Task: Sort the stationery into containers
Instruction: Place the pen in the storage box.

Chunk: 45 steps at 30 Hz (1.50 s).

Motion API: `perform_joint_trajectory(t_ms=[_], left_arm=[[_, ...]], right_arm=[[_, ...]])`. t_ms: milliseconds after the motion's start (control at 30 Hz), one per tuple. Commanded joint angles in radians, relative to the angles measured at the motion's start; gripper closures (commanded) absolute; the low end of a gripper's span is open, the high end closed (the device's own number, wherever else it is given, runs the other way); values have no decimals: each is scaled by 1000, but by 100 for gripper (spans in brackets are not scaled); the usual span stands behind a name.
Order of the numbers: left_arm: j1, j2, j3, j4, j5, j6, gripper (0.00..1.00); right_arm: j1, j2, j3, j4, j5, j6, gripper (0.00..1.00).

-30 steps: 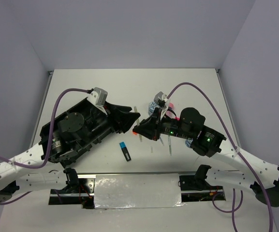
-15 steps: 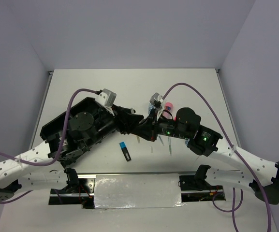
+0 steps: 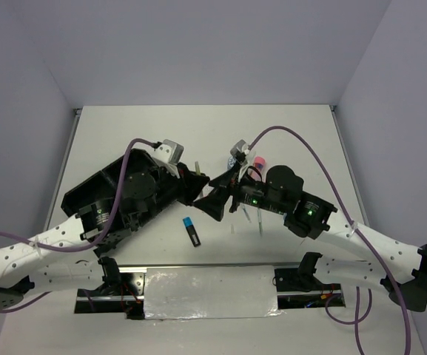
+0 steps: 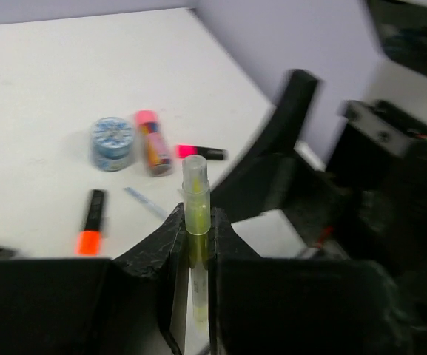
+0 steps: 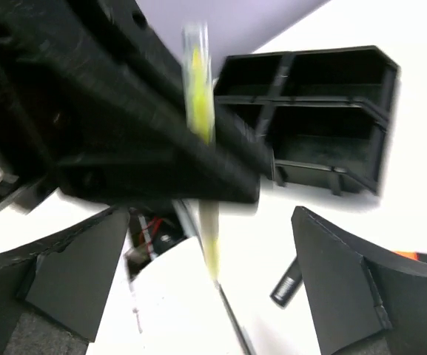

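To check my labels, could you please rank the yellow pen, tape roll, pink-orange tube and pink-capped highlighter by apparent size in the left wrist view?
1. yellow pen, largest, though it is nearest the camera.
2. tape roll and pink-orange tube, about alike.
3. pink-capped highlighter, smallest.

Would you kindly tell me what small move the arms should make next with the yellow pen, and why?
Probably draw the right gripper straight back. The left gripper is shut on the yellow pen, while the right gripper's jaws stand open on either side of it, not touching. Backing off first should let the left arm carry the pen to the organiser tray.
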Motion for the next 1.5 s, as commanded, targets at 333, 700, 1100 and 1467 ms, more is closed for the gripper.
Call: perform_joint_trajectory(t_ms=[333,700,1100,1467], left_arm=[[371,200,-10,-21,-345,540,100],[563,446,-31,-8,-142,643,100],[583,377,-174,56,-148,505,84],[583,342,-202,-8,-223,390,43]], right_arm=[[-7,-234,-215,-151,356,-13,0],[-4,-441,-262,-262,353,-22,0],[-4,-471,-259,-248,336,-28,0],[-7,-485,-227,-289,362,-39,0]])
